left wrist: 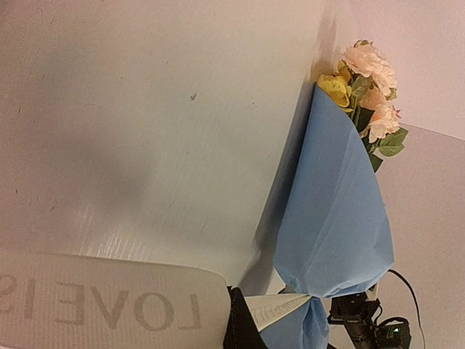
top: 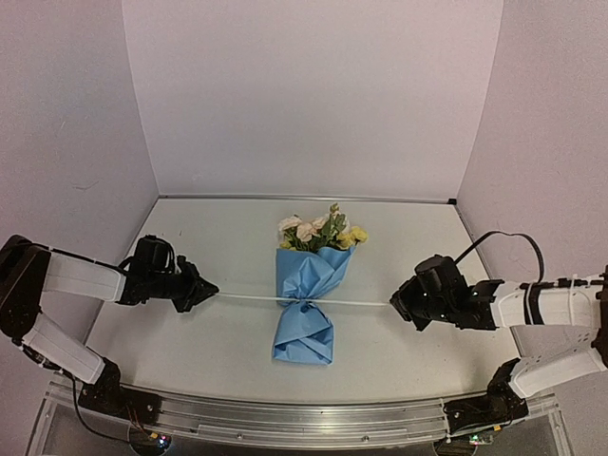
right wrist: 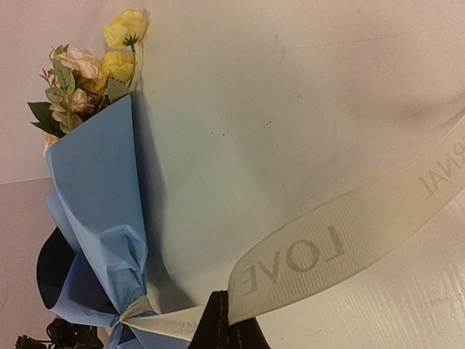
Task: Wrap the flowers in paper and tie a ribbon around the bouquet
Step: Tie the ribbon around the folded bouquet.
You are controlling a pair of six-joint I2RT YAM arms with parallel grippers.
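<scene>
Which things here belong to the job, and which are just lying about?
Job: the flowers, the paper wrapped round them, the ribbon stretched across the wrap's pinched waist, the left end effector and right end effector, each shut on a ribbon end.
Not part of it: the table, the white walls, the black cable by the right arm.

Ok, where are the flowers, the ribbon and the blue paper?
flowers (top: 321, 231), top view, on the blooms.
ribbon (right wrist: 305, 258), right wrist view, on the printed lettering.
paper (left wrist: 334, 211), left wrist view, on the cone's side.
</scene>
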